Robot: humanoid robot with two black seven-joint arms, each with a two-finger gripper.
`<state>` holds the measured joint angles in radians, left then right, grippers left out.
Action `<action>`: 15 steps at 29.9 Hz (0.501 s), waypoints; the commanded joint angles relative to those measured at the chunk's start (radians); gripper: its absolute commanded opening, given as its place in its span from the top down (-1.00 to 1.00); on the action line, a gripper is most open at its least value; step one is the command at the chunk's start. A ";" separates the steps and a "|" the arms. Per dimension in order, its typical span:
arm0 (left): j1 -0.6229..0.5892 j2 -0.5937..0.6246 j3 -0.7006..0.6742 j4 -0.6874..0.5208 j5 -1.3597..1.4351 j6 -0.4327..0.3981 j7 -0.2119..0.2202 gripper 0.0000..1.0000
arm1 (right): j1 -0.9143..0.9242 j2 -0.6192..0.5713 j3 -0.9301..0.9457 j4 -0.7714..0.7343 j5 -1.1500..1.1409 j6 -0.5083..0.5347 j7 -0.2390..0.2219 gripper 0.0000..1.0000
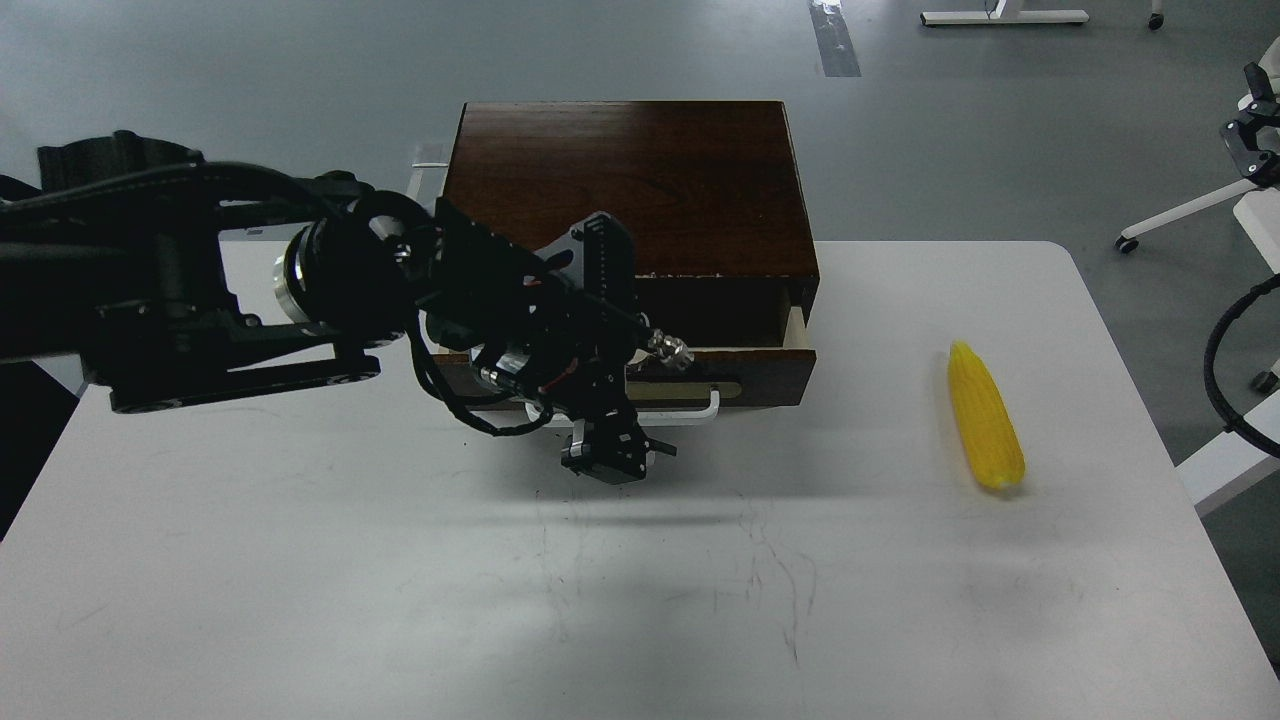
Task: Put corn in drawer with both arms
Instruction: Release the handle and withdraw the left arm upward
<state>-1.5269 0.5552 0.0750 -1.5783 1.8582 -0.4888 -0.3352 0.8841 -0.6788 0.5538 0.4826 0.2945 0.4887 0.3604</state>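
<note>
At the back edge of the white table (300,600), slightly left of centre, the dark wooden box (625,180) sits with its drawer (770,360) pulled out only a little: a thin strip of pale inner side shows at its right end. The left arm's gripper (612,455) hangs just in front of the white bar handle (705,408); dark and seen end-on, so can't tell if the claw is spread, pressed together or pinching the bar. Contact with the handle isn't clear either.

The corn (985,418) lies near the right edge of the table, tapered end toward the back, well apart from box and gripper. Right gripper isn't in view.

Risks, my read:
- Opening looks wide enough for the cob laid sideways. Drop it askew and it probably lands on the drawer front or the box top, then rolls.
- If the claw only hooks the bar, a pull could slip off, or drag the whole box toward the front edge, since nothing braces it.
- The cob is round and near the edge; an off-centre pinch by the right arm could roll it off the table.
- The left forearm covers the drawer's left half, so a collision is possible if both arms work there together.
</note>
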 commanded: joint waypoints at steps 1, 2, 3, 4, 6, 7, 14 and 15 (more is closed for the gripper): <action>0.004 0.083 -0.102 0.029 -0.253 0.000 0.002 -0.95 | 0.028 -0.034 -0.118 -0.022 -0.032 0.000 0.000 -1.00; 0.004 0.110 -0.122 0.058 -0.334 0.000 0.002 -0.95 | 0.056 -0.051 -0.159 -0.025 -0.047 0.000 0.000 -1.00; 0.004 0.123 -0.130 0.070 -0.374 0.000 0.002 -0.95 | 0.067 -0.059 -0.179 -0.029 -0.055 0.000 0.000 -1.00; 0.005 0.150 -0.141 0.092 -0.454 0.000 0.001 -0.95 | 0.084 -0.071 -0.224 -0.038 -0.084 0.000 0.000 -1.00; 0.007 0.175 -0.149 0.115 -0.528 0.000 0.001 -0.95 | 0.091 -0.076 -0.267 -0.047 -0.115 0.000 0.000 -1.00; 0.007 0.196 -0.158 0.151 -0.609 0.000 -0.001 -0.95 | 0.096 -0.076 -0.303 -0.061 -0.151 0.000 0.000 -1.00; 0.021 0.190 -0.167 0.459 -1.217 0.000 -0.004 -0.95 | 0.188 -0.065 -0.487 -0.068 -0.420 0.000 0.000 -1.00; 0.027 0.181 -0.169 0.489 -1.287 0.000 -0.002 -0.95 | 0.196 -0.062 -0.506 -0.065 -0.448 0.000 0.000 -1.00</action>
<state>-1.5099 0.7573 -0.0901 -1.2152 0.8332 -0.4887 -0.3351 1.0470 -0.7505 0.1206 0.4107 -0.0460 0.4887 0.3603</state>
